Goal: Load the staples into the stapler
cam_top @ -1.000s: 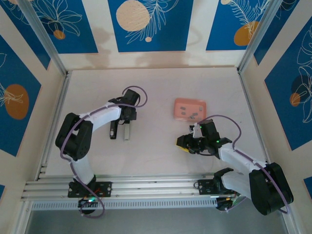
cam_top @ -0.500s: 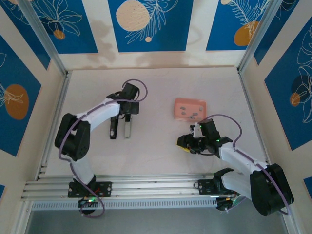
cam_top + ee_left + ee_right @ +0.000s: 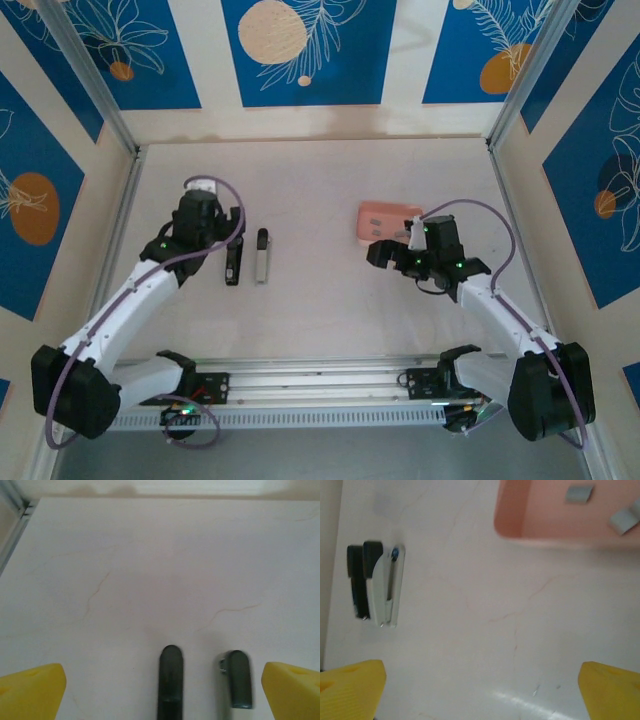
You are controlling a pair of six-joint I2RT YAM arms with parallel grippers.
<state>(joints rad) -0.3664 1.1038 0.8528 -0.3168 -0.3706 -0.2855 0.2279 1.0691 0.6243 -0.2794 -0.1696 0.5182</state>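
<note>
A black stapler [image 3: 232, 266] and a grey one lie side by side, left of centre. Small grey staples [image 3: 579, 493] lie in the pink tray [image 3: 545, 525] at top right.

Overhead camera looks down; 2 close wrist cameras share the staplers [image 3: 376, 584].

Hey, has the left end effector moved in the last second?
Yes. The left end effector has pulled leftward off the staplers, toward the table's left rail.

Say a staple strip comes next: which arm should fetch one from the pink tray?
Right. The right tool is open and sits just beside the tray, with the staples in its wrist view. The left tool, also open, hangs at the staplers, well away from the tray.
</note>
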